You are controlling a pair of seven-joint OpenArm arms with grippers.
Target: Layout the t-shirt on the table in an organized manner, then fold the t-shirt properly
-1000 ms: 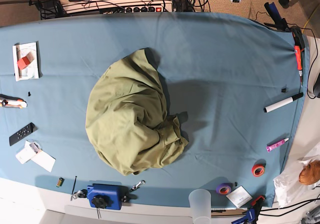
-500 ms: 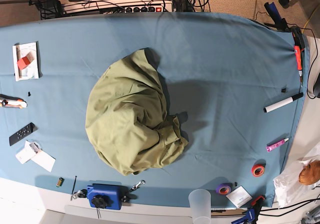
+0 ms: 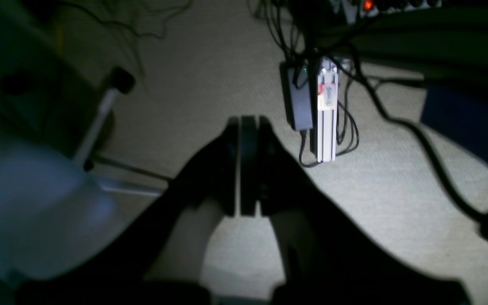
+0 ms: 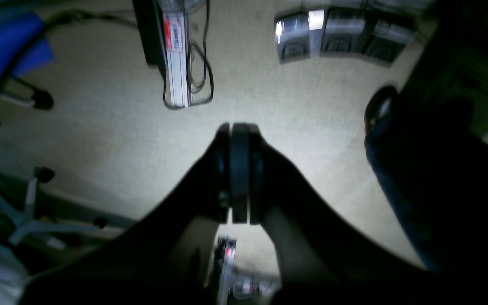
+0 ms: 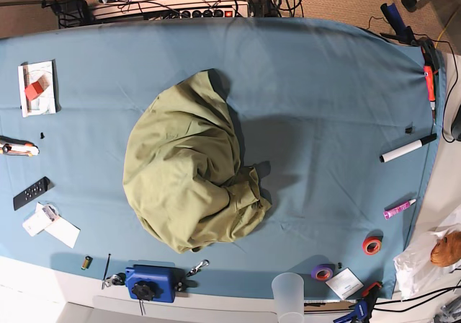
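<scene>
table (image 5: 324, 121): blue cloth fills the base view. Nothing on it has shifted over the last second; the marker (image 5: 408, 148) at right and the remote (image 5: 31, 192) at left lie as before.
t-shirt (image 5: 187, 171): an olive heap left of centre, bunched and wrinkled, one lobe reaching toward the top of the frame and a knot of cloth at its lower right. Same outline as a second ago. Untouched, not laid out.
arms: only small white bits of me show along the top edge of the base view. They have slid outward, the one in the upper left further left and the one in the upper right further right.
left pincer (image 3: 248, 127): jaws pressed together, holding nothing. It hangs over the carpet (image 3: 210, 63) and cables, off the table.
right pincer (image 4: 239, 131): jaws pressed together, empty, also over bare floor.
meaning: my judgement is that I am only repositioning. The layout step has not begun.
next need: bring both pincers over the heap, open them, and find a hem or shoulder edge to pull the cloth flat.
</scene>
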